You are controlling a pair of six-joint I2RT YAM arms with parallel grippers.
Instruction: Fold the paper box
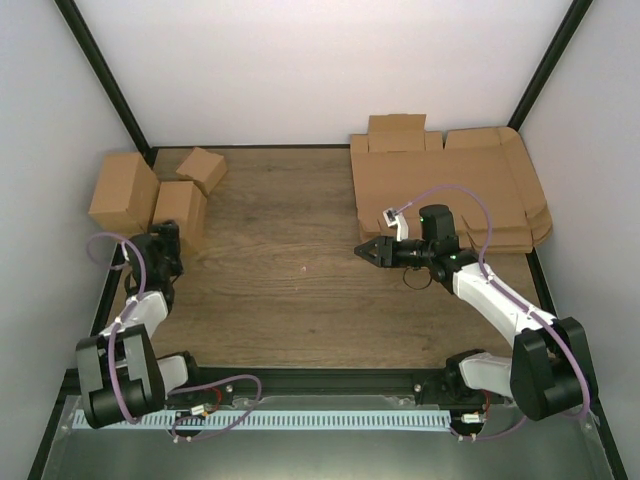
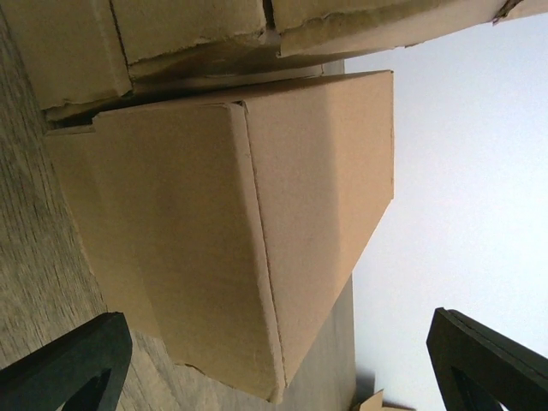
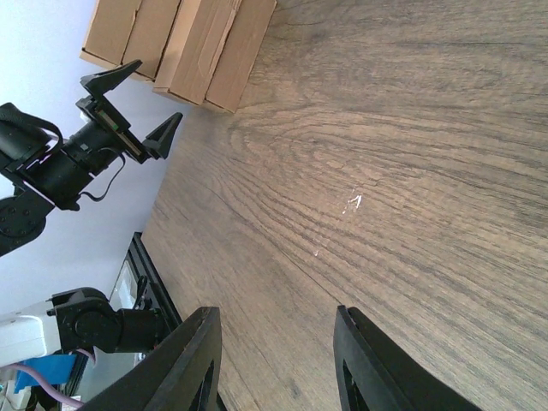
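The closed, plain brown cardboard paper box (image 2: pixel 257 240) stands on the wooden surface (image 1: pixel 290 290) at its far left, just beside the other blocky brown cardboard boxes (image 1: pixel 125 190). The left claw (image 2: pixel 280 334) is released, spread wide at the box's near end and gripping nothing. The right claw (image 3: pixel 276 342) hangs partly parted and empty over bare wood, near the pile of flat cardboard sheets (image 1: pixel 450 190).

The likeliest trouble is a crooked retreat: a left finger could clip a corner and tip the box or shove it into its neighbours. The side seam could also spring open if its tab is loosely tucked.
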